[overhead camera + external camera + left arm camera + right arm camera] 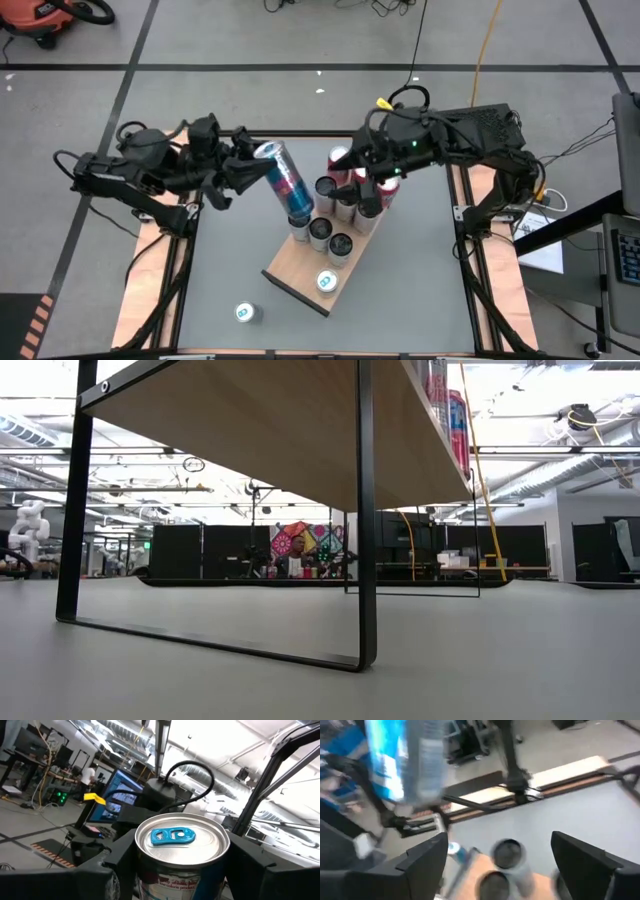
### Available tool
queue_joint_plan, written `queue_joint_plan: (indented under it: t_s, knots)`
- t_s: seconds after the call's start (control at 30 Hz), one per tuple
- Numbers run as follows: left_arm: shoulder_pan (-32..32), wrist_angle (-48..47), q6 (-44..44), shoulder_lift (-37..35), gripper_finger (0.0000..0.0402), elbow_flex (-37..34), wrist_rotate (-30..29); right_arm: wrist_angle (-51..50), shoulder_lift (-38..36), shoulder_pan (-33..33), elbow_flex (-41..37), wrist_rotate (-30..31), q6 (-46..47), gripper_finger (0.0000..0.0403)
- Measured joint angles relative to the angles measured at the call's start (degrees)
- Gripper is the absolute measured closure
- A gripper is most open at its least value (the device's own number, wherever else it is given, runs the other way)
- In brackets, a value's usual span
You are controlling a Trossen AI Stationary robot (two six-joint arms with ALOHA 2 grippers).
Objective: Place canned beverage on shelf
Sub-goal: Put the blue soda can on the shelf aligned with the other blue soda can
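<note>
From the high view the shelf (300, 262) already has a bunch of cans (338, 205) standing on it, while one stray can (247, 313) sits on the grey table (420, 270), so the job's well along but not finished. The left gripper (250, 172) is clamped on a tall blue can (284, 178) hanging up by the shelf's left side. The low view shows the shelf's underside. In the left wrist view the blue can's top sits between the fingers. In the right wrist view the right gripper (497, 865) is spread apart over the cans, holding nothing.
</note>
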Motion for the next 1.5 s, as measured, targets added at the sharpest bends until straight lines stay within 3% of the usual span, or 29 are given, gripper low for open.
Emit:
queue_joint_plan:
  t_s: [0.4,0.77,0.87,1.07,1.5]
  knots:
    - [-1.5,-5.3,0.2,-2.0,0.0176,0.1,-0.2,-10.0,-2.6,-0.3,0.0,-0.1,-2.5,0.0076]
    - [-9.4,-17.2,-5.8,-5.5,0.0176,0.1,-4.6,-14.7,-9.3,4.2,0.0,0.0,-1.6,0.0076]
    - [-12.7,-23.2,-5.7,-4.8,0.0176,0.1,-9.4,-14.4,-10.0,4.9,0.0,0.0,-0.7,0.0076]
    - [-17.1,-27.9,-4.8,-1.2,0.0176,0.1,-25.7,-14.0,-10.0,5.1,0.0,0.1,2.5,0.0076]
    - [-31.2,-34.4,-8.8,1.4,0.0176,0.0,-46.8,-13.7,-9.8,5.0,0.0,0.1,6.9,0.0077]
